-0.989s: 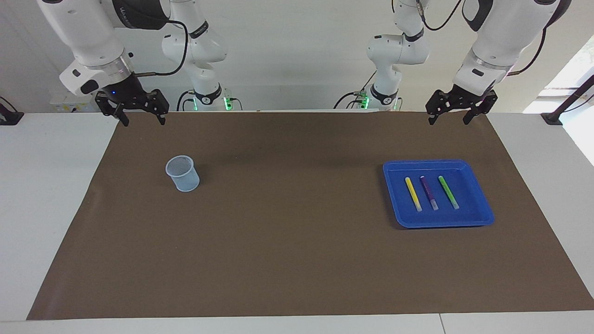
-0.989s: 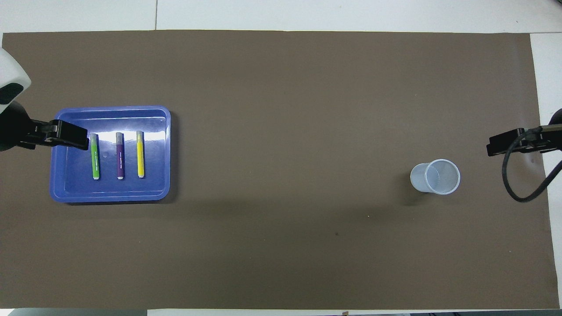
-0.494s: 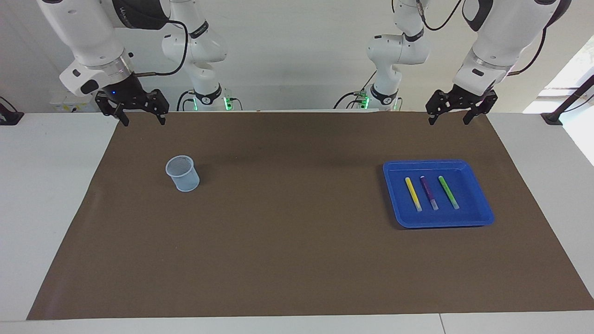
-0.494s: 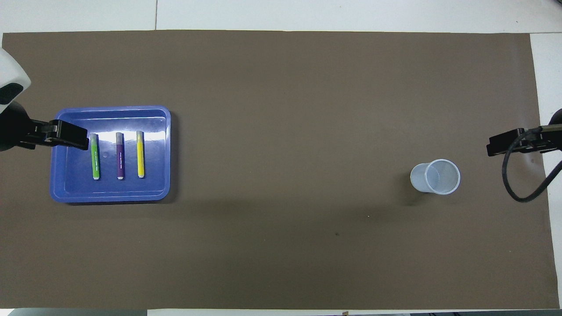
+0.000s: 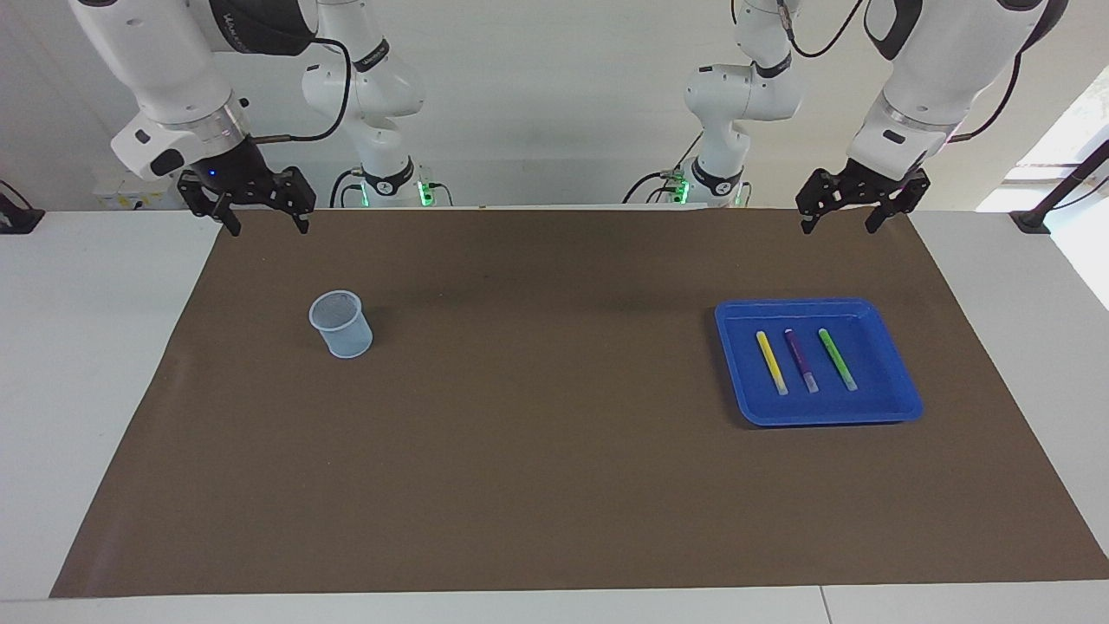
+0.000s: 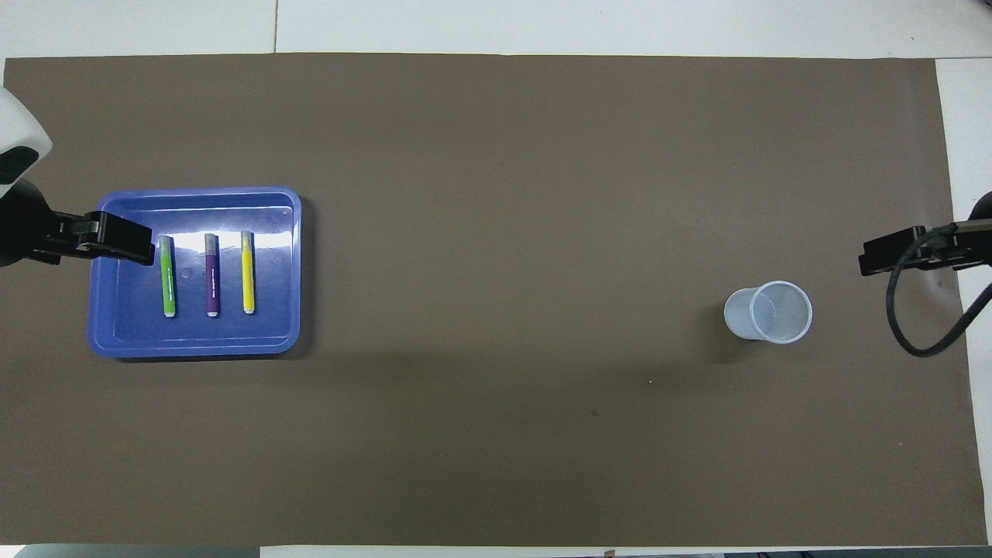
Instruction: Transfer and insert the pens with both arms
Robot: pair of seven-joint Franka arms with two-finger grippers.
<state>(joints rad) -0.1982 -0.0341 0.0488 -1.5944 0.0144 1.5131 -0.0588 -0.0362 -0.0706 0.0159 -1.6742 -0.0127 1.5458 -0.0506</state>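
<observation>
Three pens lie side by side in a blue tray (image 5: 901, 404) toward the left arm's end of the table: yellow (image 5: 771, 362), purple (image 5: 800, 360) and green (image 5: 837, 359). In the overhead view the green pen (image 6: 167, 276), purple pen (image 6: 211, 275) and yellow pen (image 6: 248, 271) lie parallel. My left gripper (image 5: 837, 227) hangs open in the air over the mat by the tray, touching nothing. My right gripper (image 5: 267, 227) hangs open and empty over the mat by the cup, at the right arm's end.
A pale blue mesh cup (image 5: 341, 324) stands upright on the brown mat (image 5: 554, 451) toward the right arm's end, also seen from above as the cup (image 6: 769, 311). White tabletop (image 5: 87, 390) borders the mat.
The left gripper has drifted very slightly toward its own end of the table. The right arm, pens, tray and cup have not moved.
</observation>
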